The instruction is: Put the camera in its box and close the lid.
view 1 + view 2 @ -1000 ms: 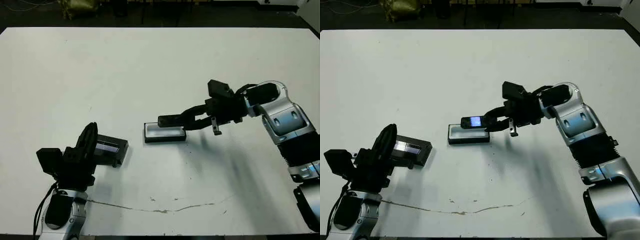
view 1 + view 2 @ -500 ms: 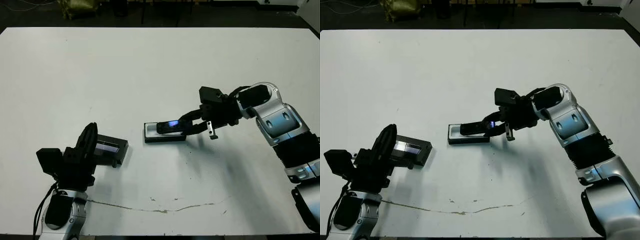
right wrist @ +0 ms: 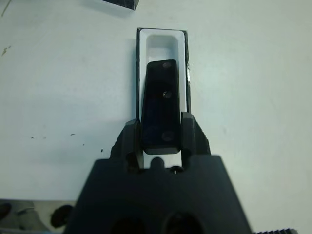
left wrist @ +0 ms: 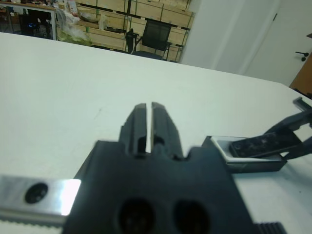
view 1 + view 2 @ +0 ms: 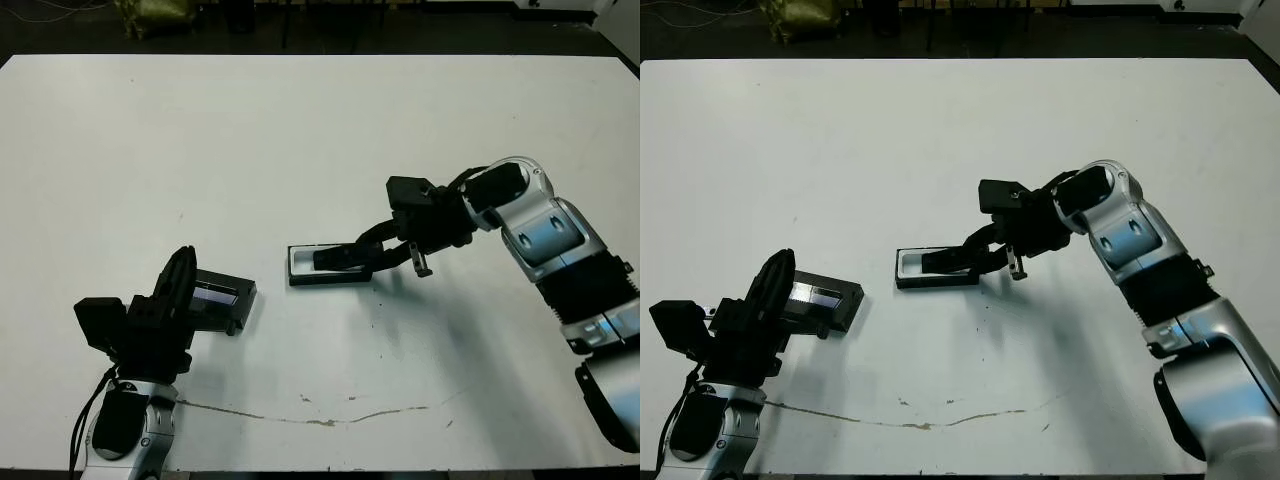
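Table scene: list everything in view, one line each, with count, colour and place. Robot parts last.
White table: one, white, fills the head views; a thin crack line runs near its front edge.
Shallow rectangular box with black walls and white lining: one, near the table's middle, open.
Slim matte black bar camera: one, black, held lengthwise over the box, one end down by its lining.
Flat black lid with a pale bluish strip: one, left of the box, apart from it.
Office chair: one, dark, beyond the table in the left wrist view, before shelves of boxes.
Left gripper: one, black, fingers together, by the lid.
Right gripper: one, black, shut on the camera.
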`<move>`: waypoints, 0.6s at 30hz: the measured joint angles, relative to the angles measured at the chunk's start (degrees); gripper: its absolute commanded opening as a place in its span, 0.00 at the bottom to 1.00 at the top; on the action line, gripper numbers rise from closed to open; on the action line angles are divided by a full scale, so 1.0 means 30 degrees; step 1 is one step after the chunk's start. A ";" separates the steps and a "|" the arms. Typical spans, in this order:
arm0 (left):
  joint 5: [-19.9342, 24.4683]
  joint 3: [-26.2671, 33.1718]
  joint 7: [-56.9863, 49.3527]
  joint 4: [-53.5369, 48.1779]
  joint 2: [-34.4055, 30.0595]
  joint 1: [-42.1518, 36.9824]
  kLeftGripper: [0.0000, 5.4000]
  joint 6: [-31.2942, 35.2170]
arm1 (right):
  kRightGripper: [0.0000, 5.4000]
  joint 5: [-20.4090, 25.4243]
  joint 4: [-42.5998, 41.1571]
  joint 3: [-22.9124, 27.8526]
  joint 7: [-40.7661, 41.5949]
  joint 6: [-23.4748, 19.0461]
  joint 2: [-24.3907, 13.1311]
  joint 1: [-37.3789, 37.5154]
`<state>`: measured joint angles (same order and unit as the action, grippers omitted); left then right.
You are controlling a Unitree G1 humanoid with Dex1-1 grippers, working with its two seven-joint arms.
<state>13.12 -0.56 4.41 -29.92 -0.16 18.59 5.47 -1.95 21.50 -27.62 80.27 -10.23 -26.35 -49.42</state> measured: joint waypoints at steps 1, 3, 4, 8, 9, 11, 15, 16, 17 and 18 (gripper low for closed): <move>0.0003 -0.0006 -0.0002 -0.0009 0.0005 0.0006 0.00 0.0009 | 0.10 -0.0085 0.0151 -0.0028 -0.0024 0.0058 0.0101 -0.0063; 0.0017 -0.0026 -0.0016 -0.0039 0.0030 0.0007 0.00 0.0090 | 0.10 -0.0279 0.0375 -0.0080 -0.0058 0.0053 0.0204 -0.0209; 0.0025 -0.0026 -0.0023 -0.0051 0.0038 0.0009 0.00 0.0146 | 0.10 -0.0375 0.0446 -0.0102 -0.0059 0.0048 0.0249 -0.0273; 0.0047 -0.0031 -0.0026 -0.0069 0.0048 0.0011 0.00 0.0196 | 0.10 -0.0517 0.0720 -0.0196 -0.0039 -0.0328 0.0567 -0.0537; 0.0046 -0.0041 -0.0033 -0.0074 0.0052 0.0012 0.00 0.0201 | 0.10 -0.0520 0.0798 -0.0220 -0.0021 -0.0422 0.0660 -0.0600; 0.0055 -0.0065 -0.0099 -0.0103 0.0079 0.0020 0.00 0.0252 | 0.10 -0.0527 0.1043 -0.0272 0.0030 -0.0689 0.0819 -0.0748; 0.0037 -0.0113 -0.0121 -0.0143 0.0077 0.0020 0.00 0.0423 | 0.10 -0.0722 0.1323 -0.0394 0.0100 -0.0748 0.1040 -0.1023; 0.0039 -0.0113 -0.0135 -0.0151 0.0078 0.0022 0.00 0.0449 | 0.10 -0.0733 0.1410 -0.0391 0.0103 -0.0741 0.1115 -0.1053; 0.0052 -0.0113 -0.0138 -0.0163 0.0080 0.0022 0.00 0.0455 | 0.10 -0.0751 0.1464 -0.0390 0.0103 -0.0733 0.1206 -0.1073; 0.0068 -0.0112 -0.0137 -0.0176 0.0081 0.0021 0.00 0.0455 | 0.10 -0.0796 0.1500 -0.0391 0.0102 -0.0721 0.1312 -0.1100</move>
<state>13.32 -0.90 4.00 -30.45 0.08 18.65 6.83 -4.33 26.00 -28.79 80.58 -12.39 -22.42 -52.72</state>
